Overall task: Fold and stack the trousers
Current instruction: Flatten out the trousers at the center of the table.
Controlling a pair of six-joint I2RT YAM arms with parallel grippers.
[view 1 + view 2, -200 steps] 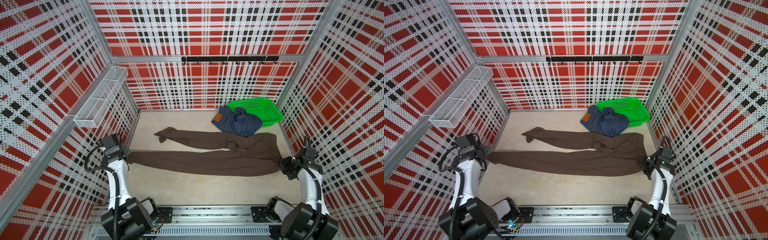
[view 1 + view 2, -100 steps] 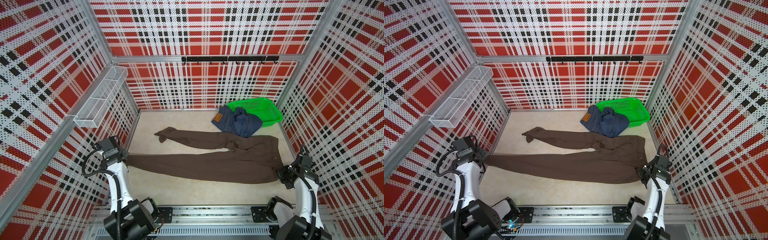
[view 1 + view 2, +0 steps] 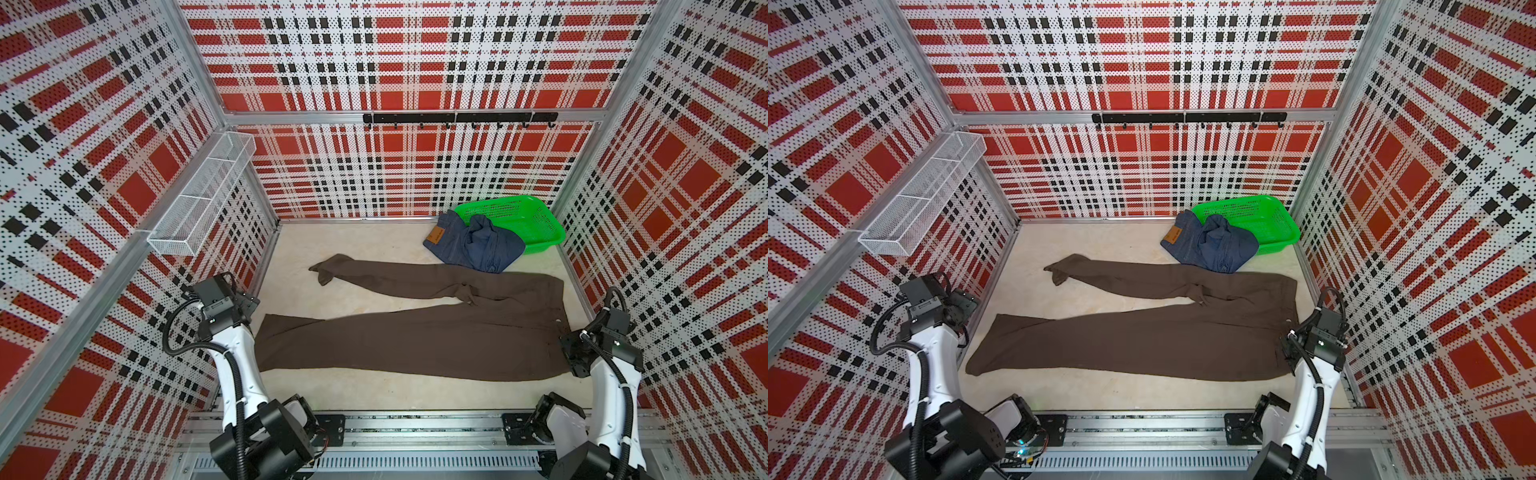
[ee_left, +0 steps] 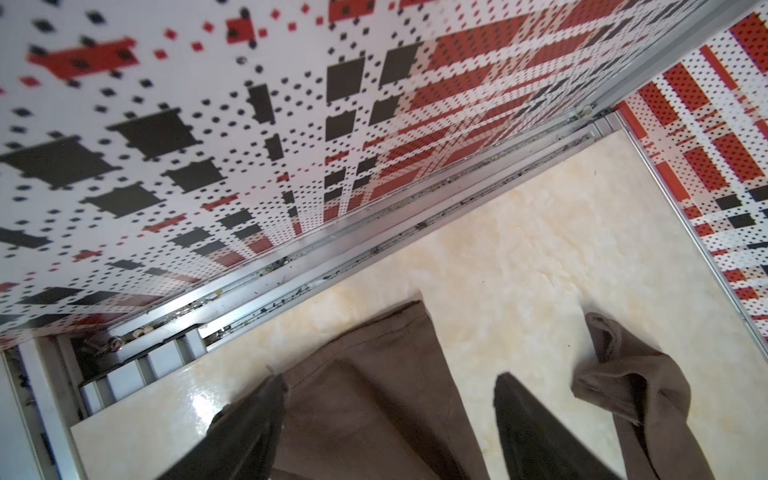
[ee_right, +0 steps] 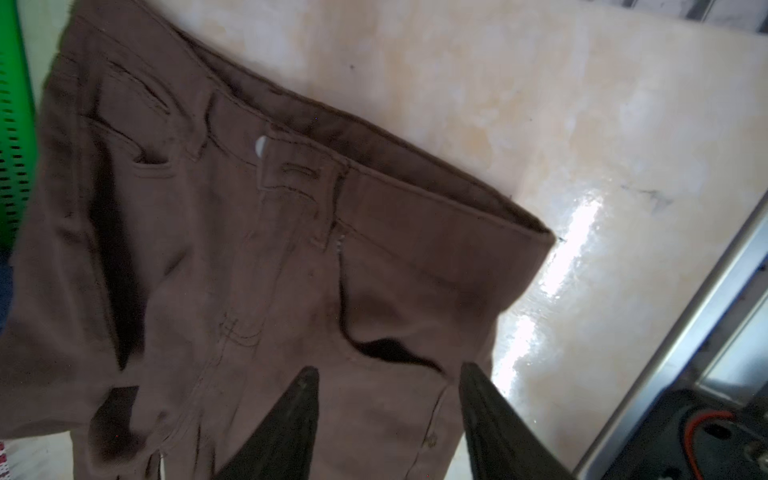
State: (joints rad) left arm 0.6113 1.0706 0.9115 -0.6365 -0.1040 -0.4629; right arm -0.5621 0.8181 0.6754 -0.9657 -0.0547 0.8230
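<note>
Since a second ago both arms have pulled the brown trousers [image 3: 415,340] closer to the front rail and let go of them; the near leg, which was stretched taut, now lies slack and flat on the table [image 3: 374,392]. The left arm [image 3: 232,365] rises from its base at the front, leans towards the left wall and bends at the wrist. The left gripper [image 4: 388,382] points down at the near leg's hem, fingers wide apart, gripping nothing. The right arm [image 3: 606,390] stands upright by the right wall. The right gripper [image 5: 390,370] is aimed at the waist's near corner, also spread and empty. The brown pair lies waist to the right, legs running left, the far leg angled back with a crumpled hem. The jeans [image 3: 473,245] sit bunched at the back right, partly over the rim of the green basket [image 3: 540,232], their near edge meeting the brown pair
</note>
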